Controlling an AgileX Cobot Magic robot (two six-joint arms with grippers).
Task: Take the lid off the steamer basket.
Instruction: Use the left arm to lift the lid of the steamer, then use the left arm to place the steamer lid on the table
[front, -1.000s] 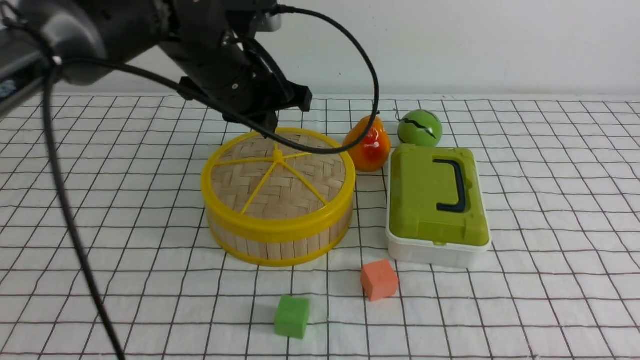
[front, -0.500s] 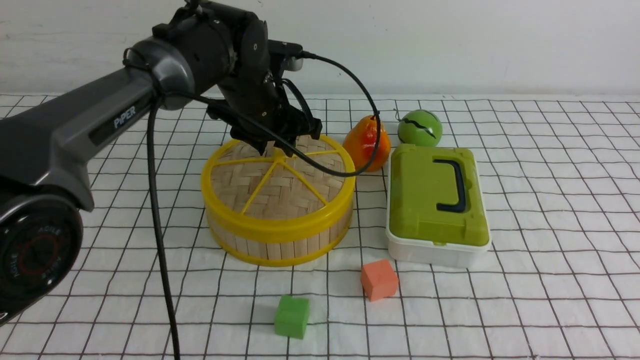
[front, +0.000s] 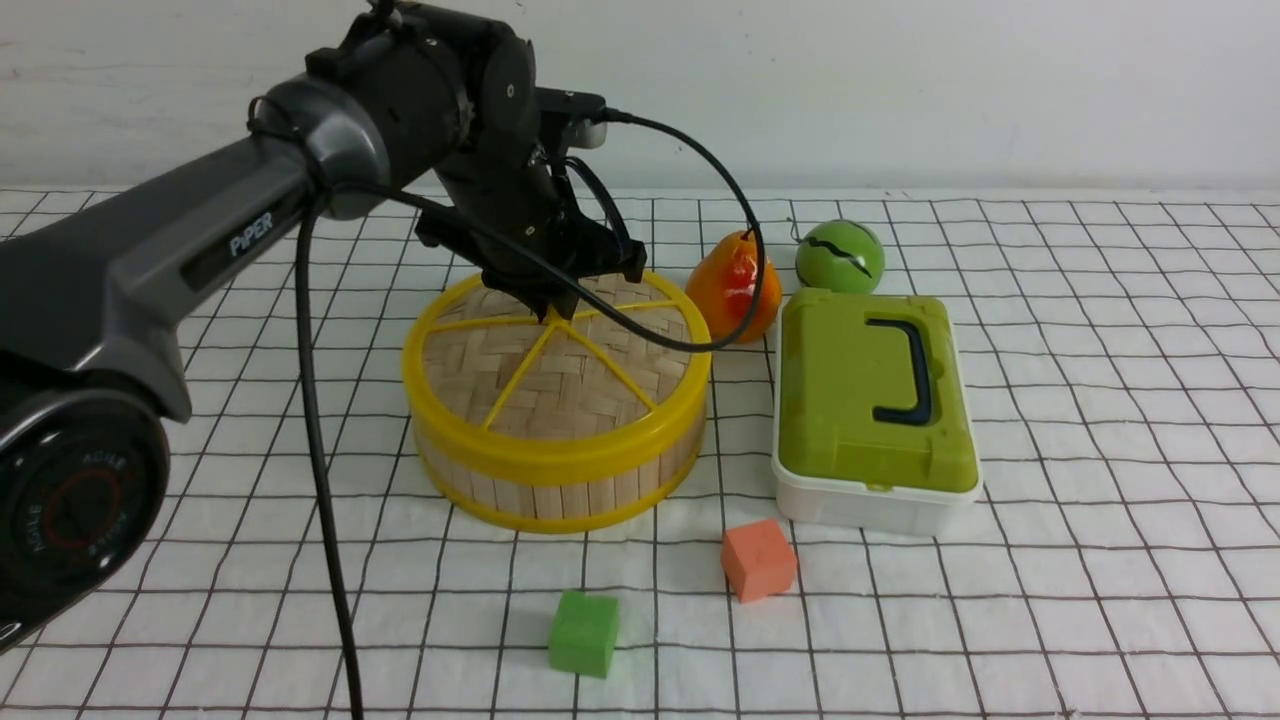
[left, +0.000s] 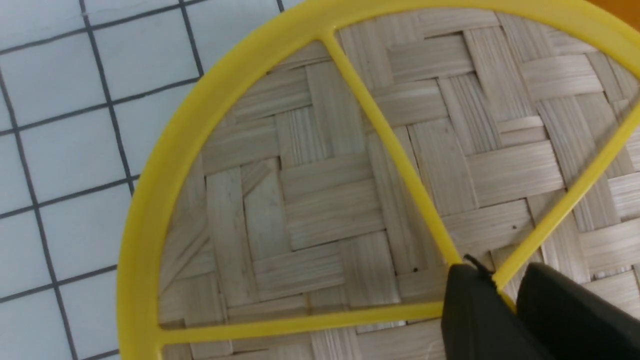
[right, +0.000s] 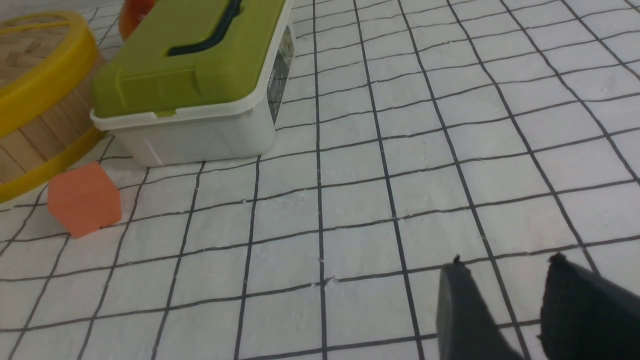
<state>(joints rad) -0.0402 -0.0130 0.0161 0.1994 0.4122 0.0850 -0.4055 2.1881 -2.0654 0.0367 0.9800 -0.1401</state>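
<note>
The lid (front: 556, 365), woven tan bamboo with a yellow rim and spokes, sits flat on the steamer basket (front: 560, 490) in the middle of the cloth. My left gripper (front: 548, 305) reaches down onto the lid's centre. In the left wrist view the lid (left: 320, 210) fills the frame, and the left gripper (left: 500, 280) is shut on a yellow spoke where the spokes meet. My right gripper (right: 506, 265) is open and empty, low over the bare cloth to the right of the box; it is out of the front view.
A white box with a green lid (front: 875, 400) stands right beside the basket. An orange pear (front: 735, 290) and a green ball (front: 840, 255) lie behind it. An orange cube (front: 758, 558) and a green cube (front: 584, 632) lie in front. The arm's cable hangs over the lid.
My left arm has come down from above the lid's far edge, and its fingertips have settled onto the lid's centre. The lid still sits on the basket.
</note>
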